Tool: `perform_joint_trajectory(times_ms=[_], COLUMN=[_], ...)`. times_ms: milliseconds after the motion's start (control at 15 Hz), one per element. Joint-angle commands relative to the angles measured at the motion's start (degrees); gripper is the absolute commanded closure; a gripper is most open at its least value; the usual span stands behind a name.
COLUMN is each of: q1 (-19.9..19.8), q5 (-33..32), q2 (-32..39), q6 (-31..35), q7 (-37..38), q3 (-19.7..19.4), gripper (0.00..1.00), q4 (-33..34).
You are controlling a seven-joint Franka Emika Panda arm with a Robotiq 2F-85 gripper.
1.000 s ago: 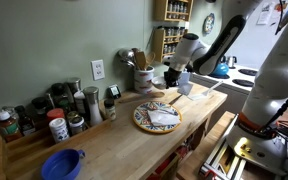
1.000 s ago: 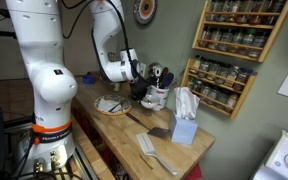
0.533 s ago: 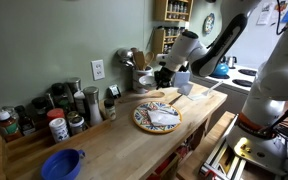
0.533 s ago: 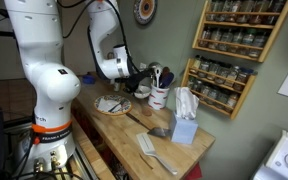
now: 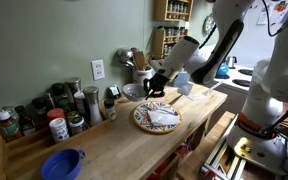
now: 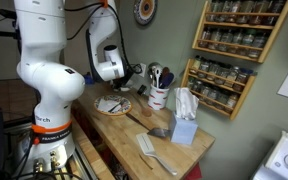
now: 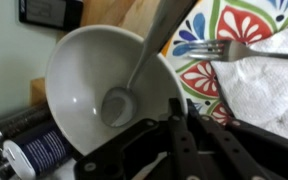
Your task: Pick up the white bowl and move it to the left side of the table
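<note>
The claw's fingertips were hard to make out. In the wrist view the gripper (image 7: 179,135) was a dark blur along the bottom edge, and one finger crossed the near rim of the small round white bowl (image 7: 89,75). From that, the claw appeared clamped on that rim. A long metal spoon (image 7: 150,50) lay inside the bowl, its handle cut off at the top edge. A few labelled jars (image 7: 34,150) were cropped at the lower corner.

The large flat colourful-patterned plate (image 7: 229,25) was only partly in frame. It carried a steel fork (image 7: 209,48) and a crumpled white paper napkin (image 7: 269,85).

In an exterior view the white bowl (image 5: 132,91) sat tilted just beside the plate (image 5: 137,118), on its wall side. Whether it touched the long light-wood table (image 5: 104,150) could not be told. In an exterior view the robot's own body hid the bowl, leaving the plate (image 6: 124,108) visible.

The white arm (image 5: 209,45) sloped down from high beyond the plate. Its wrist was angled low over the plate's wall-side edge, where the gripper (image 5: 154,84) met the bowl.
</note>
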Motion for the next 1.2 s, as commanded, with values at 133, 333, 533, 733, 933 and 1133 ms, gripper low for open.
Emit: perform_joint_trajectory(times_ms=[133, 333, 533, 733, 933, 1133], q1=[-4.5, -4.6, -6.0, -7.0, -7.5, -6.7], q5=[-6.2, -6.7, -7.4, -8.2, -10.0, -12.6], q2=[2.5, 5.5, 10.0, 12.3, 11.8, 12.6], q6=[4.1, 5.5, 6.7, 6.4, 5.4, 3.8], q7=[2.8, 2.3, 1.6, 1.6, 0.7, -0.2], q3=[5.4, 6.5, 12.1, 15.6, 17.7, 19.8], gripper=[0.92, 0.98, 0.98, 0.98, 0.98, 0.98], q4=[0.2, 1.6, 3.8, 3.4, 3.6, 6.1])
